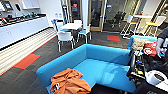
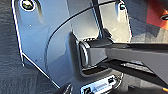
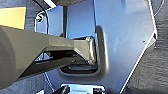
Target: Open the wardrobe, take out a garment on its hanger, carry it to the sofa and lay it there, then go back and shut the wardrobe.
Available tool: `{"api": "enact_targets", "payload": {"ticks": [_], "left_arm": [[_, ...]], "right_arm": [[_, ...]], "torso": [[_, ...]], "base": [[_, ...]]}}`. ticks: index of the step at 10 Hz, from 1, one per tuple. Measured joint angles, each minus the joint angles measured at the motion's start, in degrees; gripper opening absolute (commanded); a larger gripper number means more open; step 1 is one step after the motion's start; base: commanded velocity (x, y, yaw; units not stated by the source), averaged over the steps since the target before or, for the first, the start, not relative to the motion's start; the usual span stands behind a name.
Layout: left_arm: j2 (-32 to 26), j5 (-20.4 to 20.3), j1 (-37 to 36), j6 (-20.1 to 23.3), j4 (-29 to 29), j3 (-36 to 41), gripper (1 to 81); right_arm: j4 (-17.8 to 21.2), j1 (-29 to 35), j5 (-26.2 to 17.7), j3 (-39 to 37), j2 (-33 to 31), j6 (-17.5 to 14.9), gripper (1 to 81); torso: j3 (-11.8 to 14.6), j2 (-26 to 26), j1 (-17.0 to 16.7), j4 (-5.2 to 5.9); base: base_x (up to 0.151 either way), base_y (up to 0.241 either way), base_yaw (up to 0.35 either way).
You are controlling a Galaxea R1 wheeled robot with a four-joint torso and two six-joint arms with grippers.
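1. Garment (image 1: 68, 83): orange sweatshirt lying crumpled on the sofa (image 1: 100, 67), on the seat at the near end, by the near arm; a bit of white shows at its lower edge; hanger can't be made out in the folds
2. Sofa is turquoise, L-shaped w/ low back; rest of the seat beyond the garment is bare, w/ a light patch on the cushion
3. Just right of the sofa: a dark cart/rig (image 1: 147, 72) w/ cables, a white roll and a red-and-white bag on top; a person's hand (image 1: 159, 46) hangs above it at the frame edge
4. Grippers: wrist views show robot plate and jointed bar over dark carpet; can't tell for L or R how far the fingers are apart or whether anything is held
5. Left of the sofa: dark carpet w/ an orange floor patch (image 1: 26, 61), then a pale striped strip along a white counter (image 1: 20, 28)
6. Behind the sofa: white table (image 1: 71, 25) w/ white chairs round it
7. Farther back, right of that table: a second orange patch, a high table w/ stools, glass doors in wood frames
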Motion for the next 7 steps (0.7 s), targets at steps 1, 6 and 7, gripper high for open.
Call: {"api": "enact_targets", "payload": {"ticks": [1, 6, 7], "left_arm": [[0.00, 0.00, 0.02, 0.00, 0.00, 0.00, 81.1], [0.13, 0.18, 0.48, 0.02, 0.05, 0.00, 81.1], [0.11, 0.07, 0.39, 0.02, 0.05, 0.00, 81.1]], "right_arm": [[0.00, 0.02, 0.00, 0.02, 0.02, 0.00, 81.1], [0.00, -0.20, -0.22, -0.01, 0.05, 0.00, 81.1], [0.00, -0.17, -0.13, -0.06, 0.13, 0.00, 81.1]], "torso": [[0.00, 0.00, 0.00, 0.00], [0.02, -0.04, 0.00, 0.00], [0.02, -0.06, 0.00, 0.00]], "base": [[-0.115, 0.000, 0.000], [-0.056, 0.000, 0.000], [0.000, 0.000, 0.000]]}}
